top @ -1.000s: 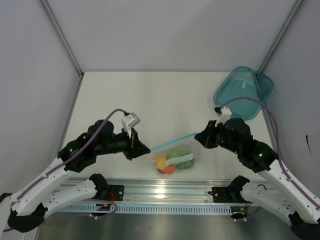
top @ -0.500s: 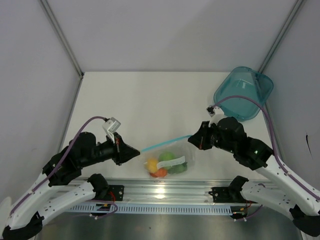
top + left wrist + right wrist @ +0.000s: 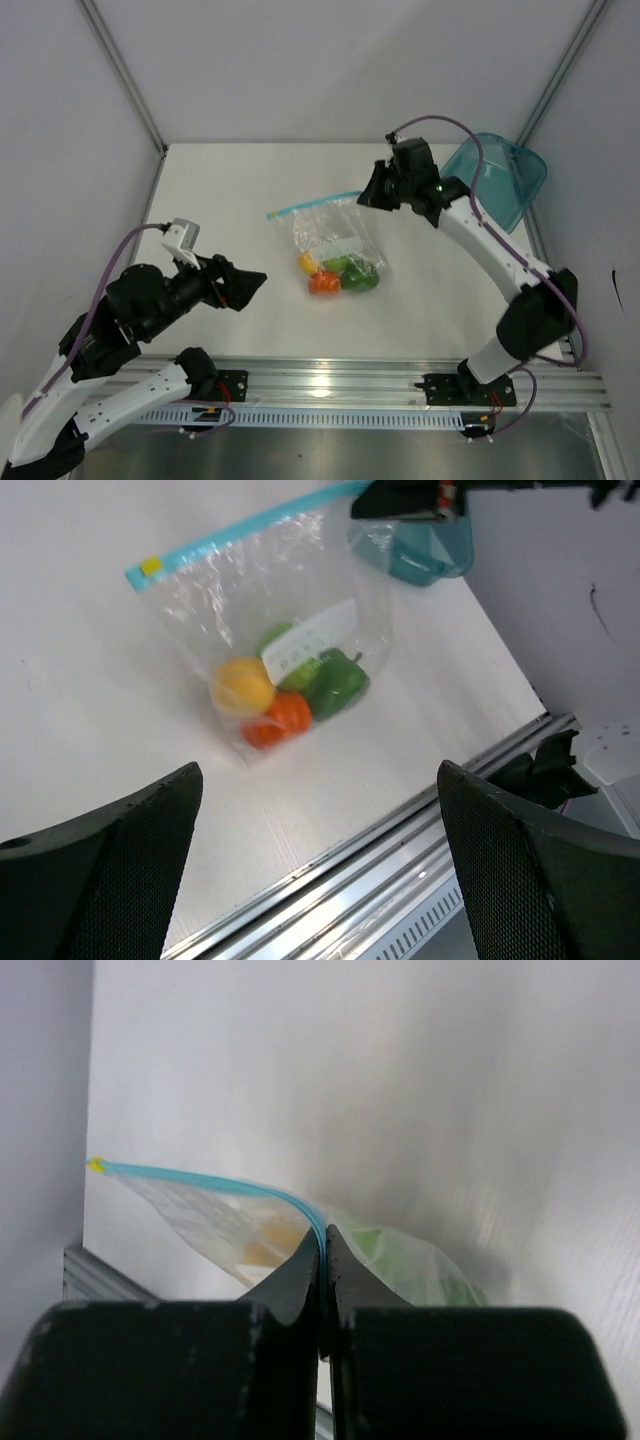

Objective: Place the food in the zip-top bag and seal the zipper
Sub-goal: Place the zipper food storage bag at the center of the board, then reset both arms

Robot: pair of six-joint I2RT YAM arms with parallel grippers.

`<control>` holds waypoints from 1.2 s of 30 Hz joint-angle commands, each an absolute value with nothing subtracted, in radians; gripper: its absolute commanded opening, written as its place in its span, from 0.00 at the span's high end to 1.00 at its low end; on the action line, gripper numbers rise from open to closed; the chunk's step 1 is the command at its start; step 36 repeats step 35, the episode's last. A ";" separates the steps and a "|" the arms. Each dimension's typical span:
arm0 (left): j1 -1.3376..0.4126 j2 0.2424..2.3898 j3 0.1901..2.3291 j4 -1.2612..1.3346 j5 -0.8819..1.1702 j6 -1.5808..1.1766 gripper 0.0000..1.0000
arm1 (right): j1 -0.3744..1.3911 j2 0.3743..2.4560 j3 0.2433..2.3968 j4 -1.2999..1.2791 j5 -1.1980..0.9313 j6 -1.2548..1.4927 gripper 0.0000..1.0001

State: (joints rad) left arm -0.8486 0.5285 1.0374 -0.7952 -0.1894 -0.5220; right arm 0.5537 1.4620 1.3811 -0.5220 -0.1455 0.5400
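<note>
- Black left gripper [image 3: 243,286] is hanging at 8 o'clock from the bag, fingers spread wide and gripping nothing, well apart from it.
- Zip-top bag [image 3: 331,234] is hanging from the right gripper above mid-table [image 3: 220,180] and is holding all four pieces of food: yellow [image 3: 243,685], orange-red [image 3: 285,715], light green [image 3: 283,643], dark green [image 3: 337,685], bunched at its 6 o'clock end. Loading is reading as done.
- Zipper [image 3: 240,530] is running along the bag's 12 o'clock edge and is showing as one thin line. Can't tell whether it's pressed shut full length, so I'm judging the seal check as the remaining step.
- Right gripper [image 3: 323,1250] is pinching the zipper near its 2 o'clock end, jaws clamped tight on the strip.
- Teal bowl [image 3: 500,185] is sitting at the table's 2 o'clock corner, tilted, with no food showing in it.
</note>
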 commanded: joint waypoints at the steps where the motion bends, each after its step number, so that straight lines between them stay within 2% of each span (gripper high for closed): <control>1: -0.847 0.459 1.034 -0.793 -0.194 -0.480 0.00 | 0.436 1.674 1.613 -0.480 -0.225 0.482 1.00; 2: -0.847 0.443 1.026 -0.792 -0.178 -0.482 0.01 | 0.413 1.733 1.671 -0.492 -0.256 0.477 0.91; 3: -0.847 0.428 1.008 -0.785 -0.160 -0.488 0.00 | 0.397 1.793 1.736 -0.549 -0.268 0.468 0.74; 4: -0.847 0.398 0.987 -0.785 -0.129 -0.492 0.00 | 0.379 1.907 1.806 -0.596 -0.262 0.437 0.40; 5: -0.847 0.385 0.967 -0.784 -0.117 -0.500 0.00 | 0.380 1.957 1.959 -0.650 -0.197 0.417 0.18; 6: -0.847 0.371 0.954 -0.776 -0.097 -0.500 0.01 | 0.383 1.997 2.023 -0.740 -0.157 0.372 0.05; 7: -0.847 0.350 0.931 -0.772 -0.094 -0.502 0.01 | 0.394 2.037 2.070 -0.767 -0.122 0.351 0.01; 11: -0.847 0.318 0.855 -0.739 -0.071 -0.512 0.00 | 0.416 1.973 2.071 -0.766 -0.002 0.301 0.00; 14: -0.847 0.319 0.810 -0.718 -0.034 -0.535 0.00 | 0.457 1.866 1.890 -0.707 0.133 0.310 0.01; 17: -0.847 0.319 0.759 -0.667 -0.008 -0.572 0.00 | 0.506 1.680 1.604 -0.634 0.222 0.353 0.01; 18: -0.847 0.319 0.720 -0.655 0.006 -0.580 0.01 | 0.543 1.583 1.445 -0.618 0.247 0.373 0.01; 25: -0.848 0.276 0.571 -0.537 0.095 -0.666 0.00 | 0.690 1.098 0.839 -0.577 0.393 0.626 0.01; 31: -0.848 0.215 0.441 -0.420 0.161 -0.756 0.01 | 0.773 0.688 0.693 -0.704 0.370 0.771 0.01; 35: -0.848 0.174 0.384 -0.306 0.241 -0.769 0.01 | 0.821 0.409 0.614 -0.613 0.321 0.741 0.00; 36: -0.848 0.174 0.384 -0.306 0.241 -0.769 0.01 | 0.821 0.409 0.614 -0.613 0.321 0.741 0.00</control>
